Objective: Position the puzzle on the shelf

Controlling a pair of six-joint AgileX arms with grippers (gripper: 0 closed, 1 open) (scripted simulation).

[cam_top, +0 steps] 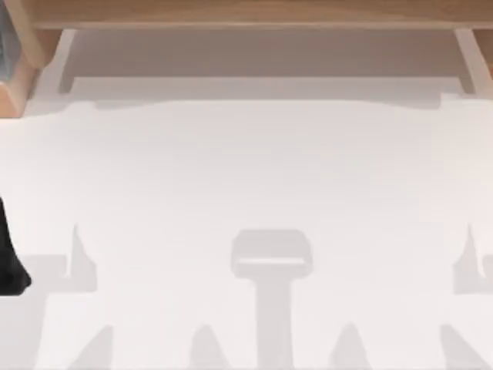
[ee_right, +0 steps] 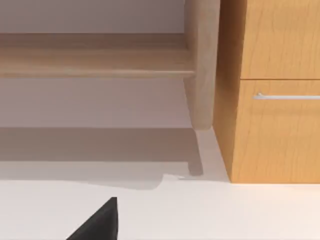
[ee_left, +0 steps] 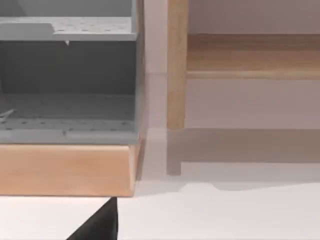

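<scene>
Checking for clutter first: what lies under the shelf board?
Under the shelf only bare white table and the board's shadow can be seen; its side posts hide nothing else.

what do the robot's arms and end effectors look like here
Little of them is in frame. At the top view's left edge, the left arm is a plain black angular, tapering shape, with no visible cables or markings. Each wrist view has a matte black angular wedge at its edge, seemingly part of that arm's end effector.

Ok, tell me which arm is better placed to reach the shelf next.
Left, marginally: the left arm sits over the table's left edge, its tool facing the shelf's left post. The right tool faces the right post likewise, so it's close.
</scene>
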